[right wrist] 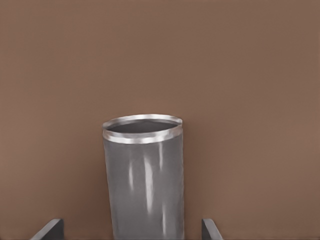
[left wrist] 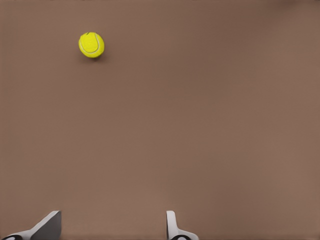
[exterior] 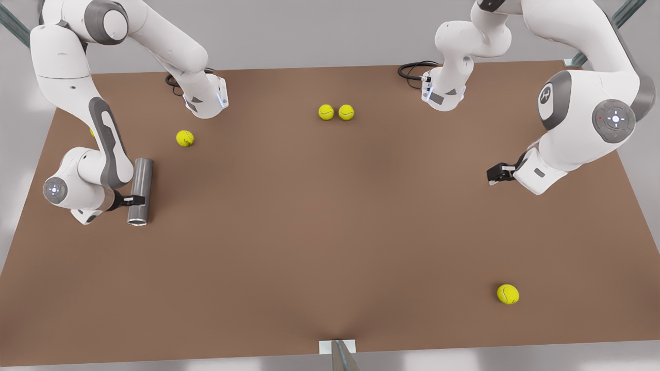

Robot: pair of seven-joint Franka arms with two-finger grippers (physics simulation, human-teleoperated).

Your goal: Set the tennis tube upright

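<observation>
A lone ball [exterior: 508, 294] sits nearest the camera on the brown table [exterior: 309, 247], toward the front view's right. Farther back, at the front view's left, the tube [exterior: 140, 191] lies on its side on the table, its open rimmed end facing the camera. The right gripper [exterior: 135, 200] reaches it from the side near that end; in the right wrist view its fingers [right wrist: 50, 230] stand either side of the tube [right wrist: 145, 180], spread wider than it and not touching. Across the table, at the front view's right, the left gripper [exterior: 492, 174] hangs above bare table, waiting, its fingers [left wrist: 172, 227] parted and empty, with one ball [left wrist: 91, 45] ahead of it. Beyond the tube rests another ball [exterior: 185, 138], and farthest back, two balls [exterior: 336, 112] sit side by side near the table's far edge.
</observation>
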